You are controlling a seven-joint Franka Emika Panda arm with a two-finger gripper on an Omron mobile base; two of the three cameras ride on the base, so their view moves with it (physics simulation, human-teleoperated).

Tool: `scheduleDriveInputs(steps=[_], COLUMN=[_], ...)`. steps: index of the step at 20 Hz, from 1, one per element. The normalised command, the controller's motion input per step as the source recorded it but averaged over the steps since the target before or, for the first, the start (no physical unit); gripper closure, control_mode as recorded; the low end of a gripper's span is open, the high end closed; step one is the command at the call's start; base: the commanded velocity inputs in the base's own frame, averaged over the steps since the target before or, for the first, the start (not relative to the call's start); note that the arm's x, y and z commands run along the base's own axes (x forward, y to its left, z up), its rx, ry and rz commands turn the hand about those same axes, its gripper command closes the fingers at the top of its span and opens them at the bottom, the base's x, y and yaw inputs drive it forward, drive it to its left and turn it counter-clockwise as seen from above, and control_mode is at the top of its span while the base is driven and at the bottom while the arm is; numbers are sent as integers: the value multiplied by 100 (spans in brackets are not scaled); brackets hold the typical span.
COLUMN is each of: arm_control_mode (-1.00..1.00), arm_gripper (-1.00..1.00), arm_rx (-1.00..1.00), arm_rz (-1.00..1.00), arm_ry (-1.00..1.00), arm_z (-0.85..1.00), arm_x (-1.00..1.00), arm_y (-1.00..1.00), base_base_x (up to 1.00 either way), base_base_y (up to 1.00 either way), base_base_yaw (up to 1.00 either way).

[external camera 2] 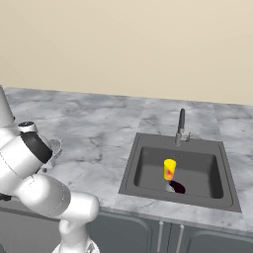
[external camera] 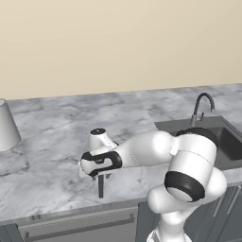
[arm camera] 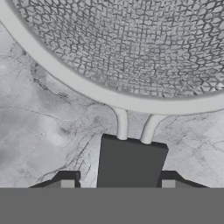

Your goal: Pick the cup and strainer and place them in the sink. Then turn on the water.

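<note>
We are working the pincer (arm camera: 117,183) down over the strainer (arm camera: 131,65) handle on the desk (external camera: 52,137), well left of the sink (external camera 2: 129,174); its tips are standing apart, either side of the handle, not clamped. We are judging it best to stay centred on the handle. The cup (external camera 2: 169,169) is already standing in the sink.

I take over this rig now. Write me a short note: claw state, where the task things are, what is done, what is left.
Claw: low over the counter, fingers either side of the strainer handle; whether the grip is firm cannot be told.
Strainer: lying on the counter, left of the sink.
Cup: upright inside the sink. Done.
Tap: no water running.
Left: grip the strainer, carry it into the sink, turn the water on.
</note>
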Motion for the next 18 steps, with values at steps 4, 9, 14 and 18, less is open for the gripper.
scheduleDriveInputs(steps=[4, 9, 14, 18], arm_control_mode=[-100, -100, -100, -100], arm_gripper=[100, 100, 100, 100], arm_rx=[0, 0, 0, 0], arm_rz=[0, 0, 0, 0], arm_ry=[0, 0, -1, -1], arm_z=[0, 0, 23, 42], arm_x=[0, 0, 0, 0], arm_y=[0, 0, -11, -19], base_base_x=[0, 0, 0, 0], base_base_y=[0, 0, 0, 0], base_base_yaw=[0, 0, 0, 0])
